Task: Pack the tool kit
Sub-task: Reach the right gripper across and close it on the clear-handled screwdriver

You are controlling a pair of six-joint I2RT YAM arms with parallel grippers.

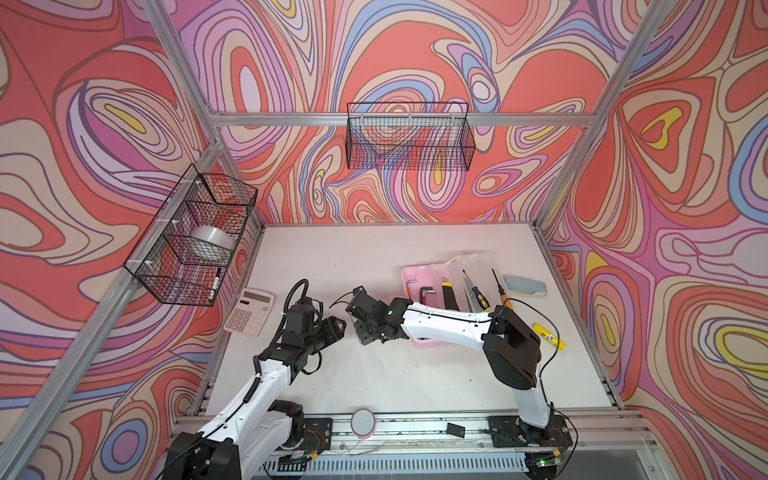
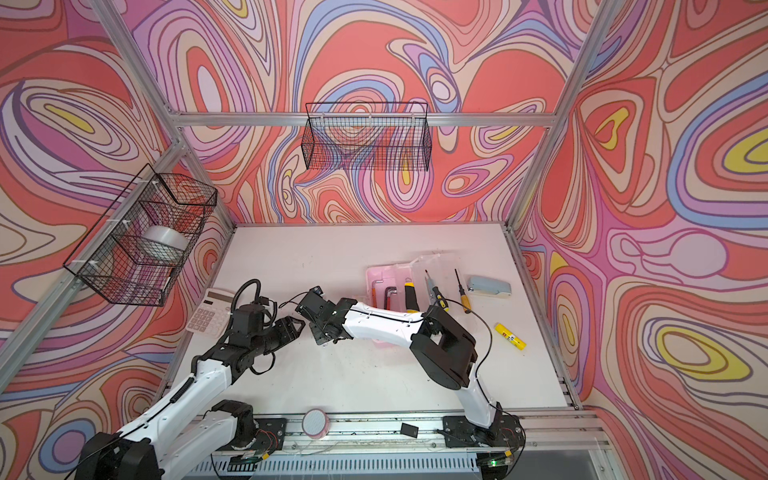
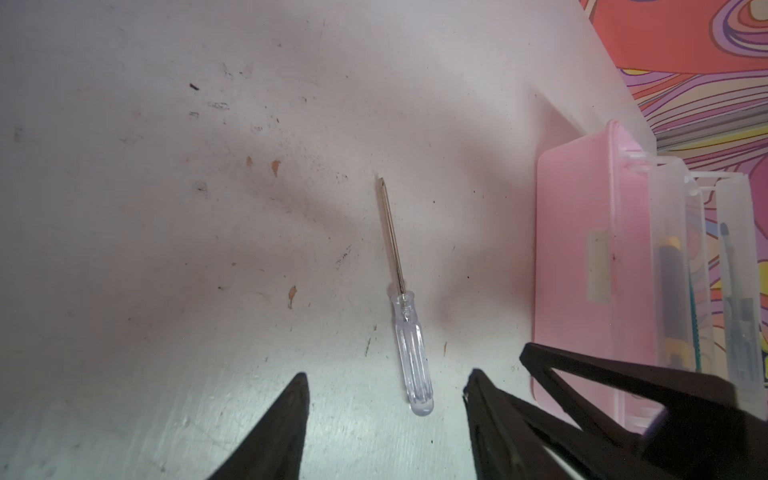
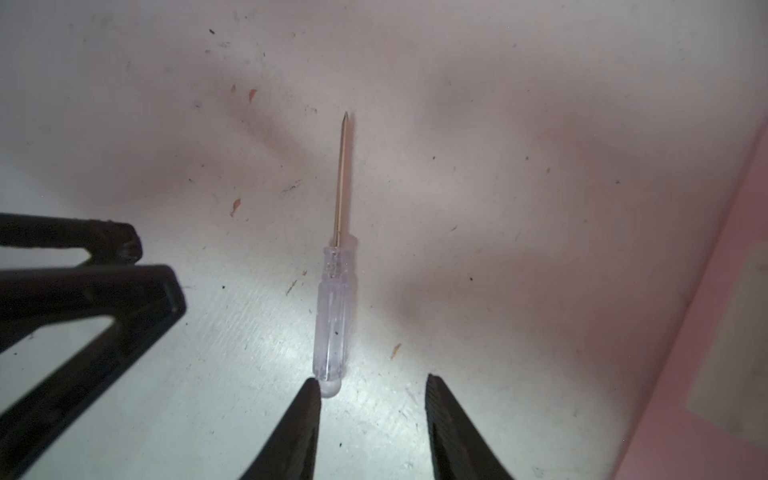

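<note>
Well, I see bare table (image 3: 166, 208) around the screwdriver (image 3: 405, 316), pink box (image 3: 582, 270) alongside; its tip points away from left gripper (image 3: 387, 376) and right gripper (image 4: 372, 378), both open, empty.

Over the white table (image 1: 374, 374), the left gripper (image 1: 337, 327) and the right gripper (image 1: 369, 333) hang close together near the middle. A bit behind the right gripper, and to its right, sits a pink box (image 1: 415, 276) with its clear lid (image 1: 473, 266) lying open beside it. Two bent metal keys (image 1: 424, 293) lie in the box. A blue stapler (image 1: 525, 286) and a yellow glue stick (image 1: 548, 336) lie farther right on the table. A calculator (image 1: 249, 312) lies on the left side.
</note>
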